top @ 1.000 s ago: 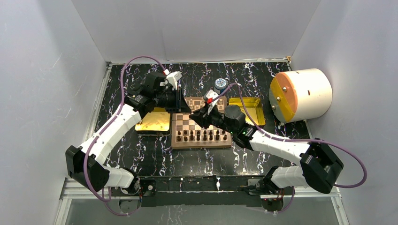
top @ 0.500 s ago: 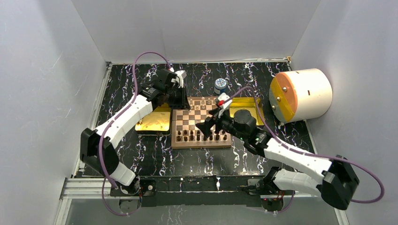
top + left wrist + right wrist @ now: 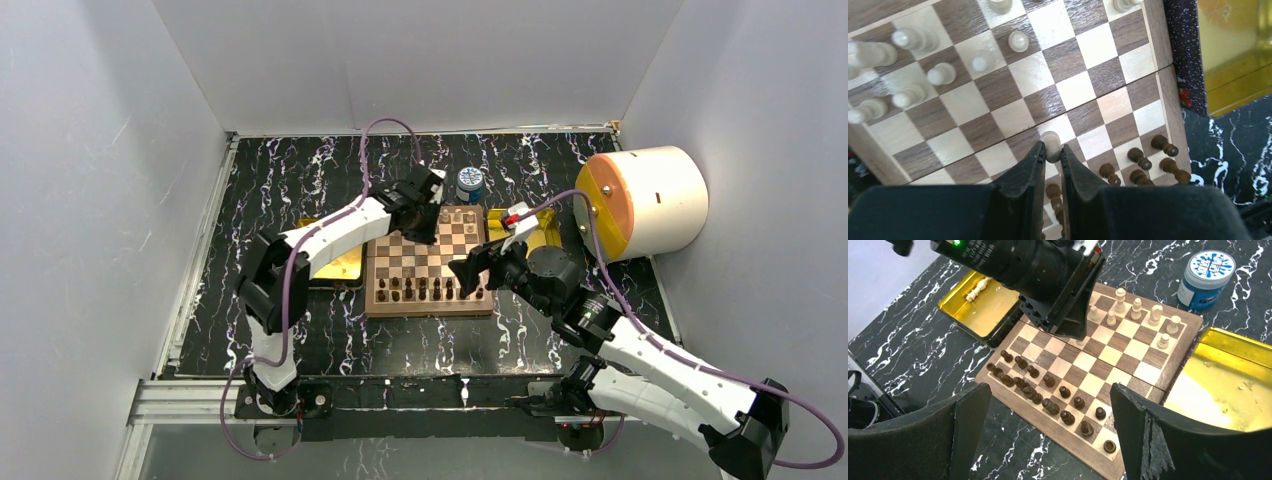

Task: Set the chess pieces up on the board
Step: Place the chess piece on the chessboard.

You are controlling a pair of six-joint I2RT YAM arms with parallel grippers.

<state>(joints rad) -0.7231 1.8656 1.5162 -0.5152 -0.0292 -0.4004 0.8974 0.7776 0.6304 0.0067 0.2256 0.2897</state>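
Observation:
The board (image 3: pixel 432 258) lies mid-table. Dark pieces (image 3: pixel 430 290) fill its near rows and several cream chess pieces (image 3: pixel 462 216) stand along its far side. My left gripper (image 3: pixel 424 216) hangs over the middle of the board. In the left wrist view it (image 3: pixel 1051 153) is shut on a cream pawn (image 3: pixel 1050 142) above the squares (image 3: pixel 1013 90). My right gripper (image 3: pixel 468 271) is open over the board's near right corner. Nothing sits between its fingers (image 3: pixel 965 422), and dark pieces (image 3: pixel 1048 402) stand below it.
A gold tray (image 3: pixel 335 262) left of the board holds loose cream pieces (image 3: pixel 977 289). Another gold tray (image 3: pixel 532 228) lies on the right. A blue-and-white jar (image 3: pixel 469 183) stands behind the board. A large white cylinder (image 3: pixel 640 200) sits at the far right.
My left arm came down from high over the board, still shut on a pawn. My right gripper opened and drew back from mid-board to the near right corner.

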